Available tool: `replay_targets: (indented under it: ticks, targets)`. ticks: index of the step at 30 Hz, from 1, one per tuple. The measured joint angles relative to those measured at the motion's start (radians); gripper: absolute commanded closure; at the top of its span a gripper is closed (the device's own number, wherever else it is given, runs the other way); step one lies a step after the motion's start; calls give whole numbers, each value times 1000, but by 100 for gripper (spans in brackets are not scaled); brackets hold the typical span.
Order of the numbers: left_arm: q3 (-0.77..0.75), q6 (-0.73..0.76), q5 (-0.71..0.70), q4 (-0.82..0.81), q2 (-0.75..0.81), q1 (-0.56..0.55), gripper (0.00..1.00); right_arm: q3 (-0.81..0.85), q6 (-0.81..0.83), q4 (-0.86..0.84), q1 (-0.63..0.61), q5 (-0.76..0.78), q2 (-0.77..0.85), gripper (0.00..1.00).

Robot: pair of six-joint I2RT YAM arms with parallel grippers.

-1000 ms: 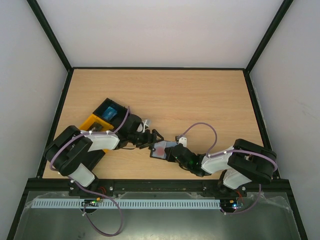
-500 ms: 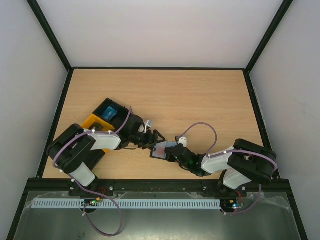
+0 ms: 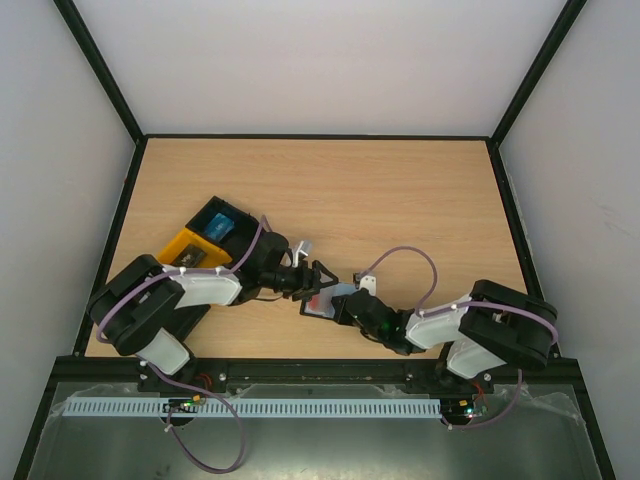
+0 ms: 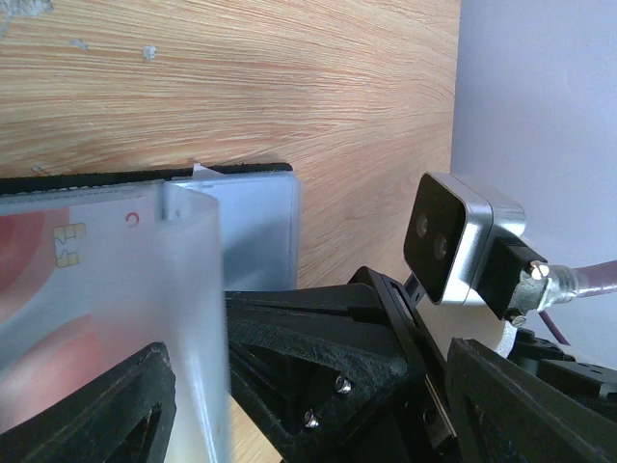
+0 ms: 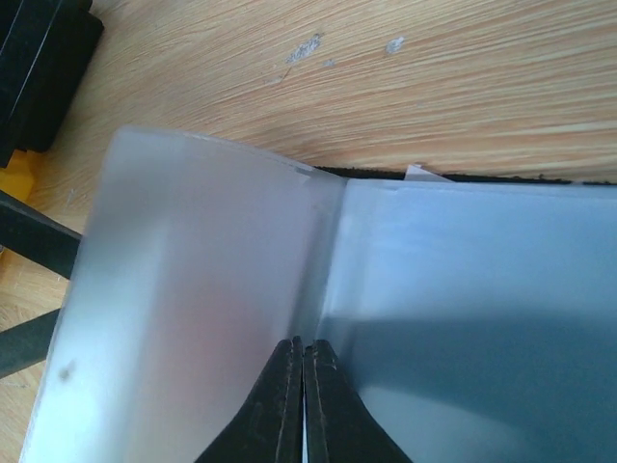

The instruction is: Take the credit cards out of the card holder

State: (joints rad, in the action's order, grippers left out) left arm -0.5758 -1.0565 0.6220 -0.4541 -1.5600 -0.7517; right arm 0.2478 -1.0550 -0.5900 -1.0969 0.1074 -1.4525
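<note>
Cards, we count two: red card point(image 4: 39, 241) in the holder point(image 5: 463, 280), blue card point(image 3: 222, 222) near the left edge of the desk point(image 3: 400, 190); right gripper point(image 5: 302, 342) pinches holder, left gripper point(image 3: 320, 283) spread.

Top view: bright, flat, diffuse overhead light. White walls are near washed out, with only short soft shadows under the arms on the counter point(image 3: 400, 190). Sharp throughout, mild splay at the corners.
Left wrist: wood grain crisp. The card holder point(image 4: 246, 222) pocket is too close to the lens, milky and soft, and the red card point(image 4: 29, 231) reads hazy through it.
Right wrist: pocket fills the frame, foggy, with a soft shadow across its lower right. Right claw point(image 5: 304, 386) tips are crisp, solid black.
</note>
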Motion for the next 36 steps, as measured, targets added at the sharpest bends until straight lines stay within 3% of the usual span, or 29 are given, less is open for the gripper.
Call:
replay_targets:
  ticks: [10, 18, 29, 36]
  targets:
    - [0, -31, -7, -18, 1, -10, 22, -27, -11, 70, 0, -8, 105, 86]
    - [-15, -64, -20, -59, -28, -56, 21, -64, -26, 217, 0, 12, 330, 77]
    - [-119, -80, -17, -87, -97, -130, 20, -114, -37, 403, 0, 32, 685, 75]
    - [-143, -51, -31, -42, -90, -111, 19, -114, -37, 459, 0, 42, 765, 75]
